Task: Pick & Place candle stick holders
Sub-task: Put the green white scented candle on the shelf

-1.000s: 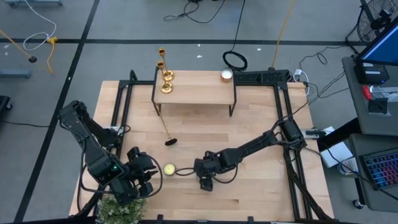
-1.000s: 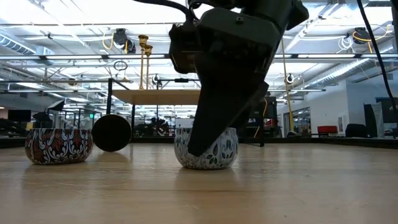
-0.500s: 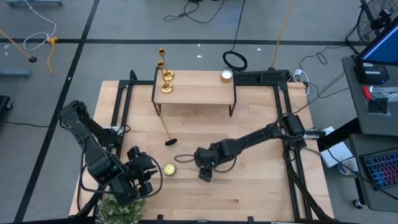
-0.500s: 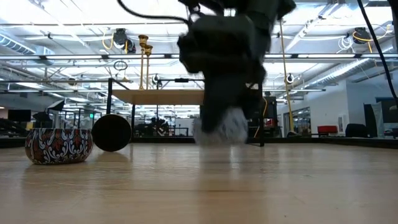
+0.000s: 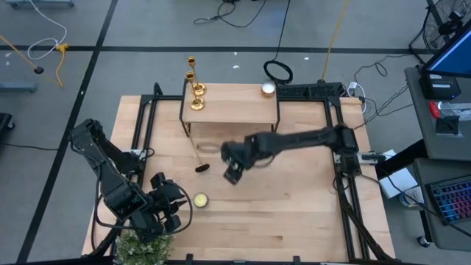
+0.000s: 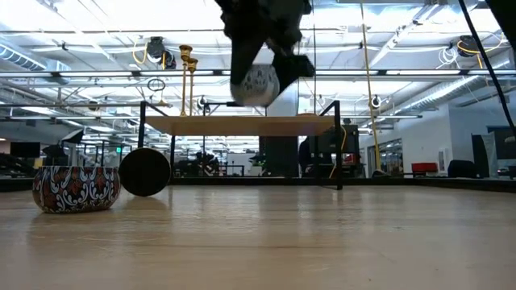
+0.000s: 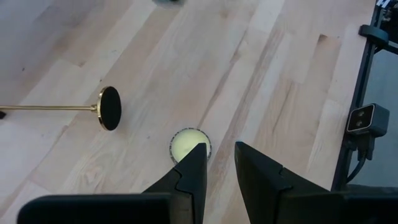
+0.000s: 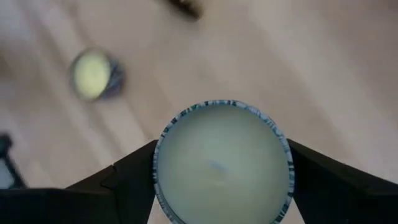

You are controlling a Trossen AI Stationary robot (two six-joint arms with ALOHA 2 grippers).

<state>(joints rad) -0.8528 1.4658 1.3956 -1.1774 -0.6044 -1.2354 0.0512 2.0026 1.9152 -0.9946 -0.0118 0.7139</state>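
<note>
Two gold candle stick holders [image 5: 195, 90] stand upright by their bases at the left end of a small raised shelf [image 5: 235, 112]; the low view shows them too [image 6: 188, 76]. A third [image 5: 199, 156] lies on its side on the table, its round base [image 7: 109, 107] on edge. My right gripper [image 5: 232, 174] hangs above the table's middle, shut on a blue-and-white candle tin [image 8: 222, 158]. My left gripper [image 7: 217, 165] waits near the front left, open, with nothing between its fingers. Just beyond it a yellow-green candle [image 7: 188, 144] sits on the table. My right gripper pinches the candle tin between its two fingers [image 8: 121, 180], which sit on opposite sides of the tin's round wall [image 8: 157, 163]. The fingers slant down from above. The tin [image 6: 256, 82] is lifted well clear of the table, its wax top up.
A white candle [image 5: 268, 89] sits at the shelf's far right. A leafy plant [image 5: 140, 246] stands at the front left corner. Black frame rails [image 5: 335, 140] run along the table's sides. Bare wood lies at the front right.
My right gripper has risen and gone toward the far edge and the shelf, rolling a little, still shut on the blue-and-white tin. The tin stood on the table beside the yellow-green candle and now hangs high above the table.
</note>
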